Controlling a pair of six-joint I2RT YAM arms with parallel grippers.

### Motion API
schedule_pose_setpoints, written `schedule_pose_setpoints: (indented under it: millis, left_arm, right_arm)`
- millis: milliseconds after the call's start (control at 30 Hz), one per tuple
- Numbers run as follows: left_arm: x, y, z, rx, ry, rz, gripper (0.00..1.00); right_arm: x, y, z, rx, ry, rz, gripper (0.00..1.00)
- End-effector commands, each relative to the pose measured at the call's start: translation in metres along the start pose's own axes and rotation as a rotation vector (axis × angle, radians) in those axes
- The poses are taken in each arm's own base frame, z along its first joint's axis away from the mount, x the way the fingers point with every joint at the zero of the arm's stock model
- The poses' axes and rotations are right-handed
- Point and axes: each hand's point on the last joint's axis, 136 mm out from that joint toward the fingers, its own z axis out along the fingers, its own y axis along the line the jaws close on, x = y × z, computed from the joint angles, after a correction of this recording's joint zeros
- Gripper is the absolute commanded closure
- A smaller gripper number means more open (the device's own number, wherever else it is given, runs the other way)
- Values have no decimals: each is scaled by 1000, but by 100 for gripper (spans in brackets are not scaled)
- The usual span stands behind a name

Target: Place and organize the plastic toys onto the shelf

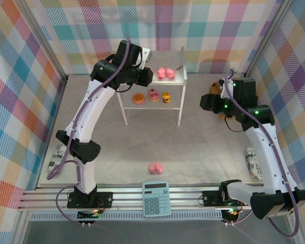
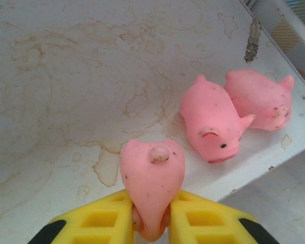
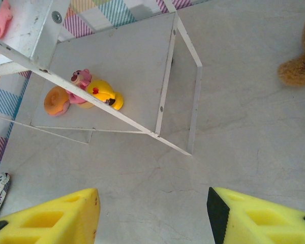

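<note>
Shelf (image 1: 180, 76): white two-tier rack at the far middle of the surface (image 1: 142, 147); top board stained and scuffed in my left wrist view.
Left hand (image 2: 151, 221): clenched on a pink pig (image 2: 152, 178), yellow fingers (image 2: 99, 223) pinching its lower body, pig just over the top board near the front edge. I judge I'm mid-placement, lining it up beside the two already there.
Top-tier pigs: two pink pigs (image 1: 165, 73) side by side, touching, near the right end of the top board. Looks like pigs are being grouped up top.
Lower tier: orange ring disc (image 1: 138, 98), pink cupcake piece (image 1: 153, 94), yellow duck (image 1: 166, 96) in a row on the lower board, the non-pig toys kept together, my guess.
Right hand (image 3: 152, 213): released, jaws wide apart, nothing between them; hovering over bare surface right of the shelf, parked out of the left arm's way I think.
Left to do: pair of pigs (image 1: 155, 168) on the surface near the front, just beyond the calculator (image 1: 156, 199).
Not task: brown plush (image 3: 300, 61) at the right, by the right arm.
Writing: small printed tags (image 1: 252, 163) lie at both side edges of the surface, text too small to read; calculator keys unreadable; no brand visible on the toys.
</note>
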Motion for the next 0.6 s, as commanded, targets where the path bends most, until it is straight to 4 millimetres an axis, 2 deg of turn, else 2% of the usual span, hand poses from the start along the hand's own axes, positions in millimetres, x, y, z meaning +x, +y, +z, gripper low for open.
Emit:
schedule_pose_setpoints:
  millis: [0,367,567]
  left_arm:
    - [-8,8,-5,-17,-26,-1,75]
    - [-14,9,6,-9,-46,-7,71]
    - [-20,7,8,1,-67,-18,65]
  right_arm:
    - [-15,10,-7,-33,-47,-17,41]
    - [-15,8,-3,-30,-39,-18,41]
    - [-16,8,-3,-29,-40,-17,41]
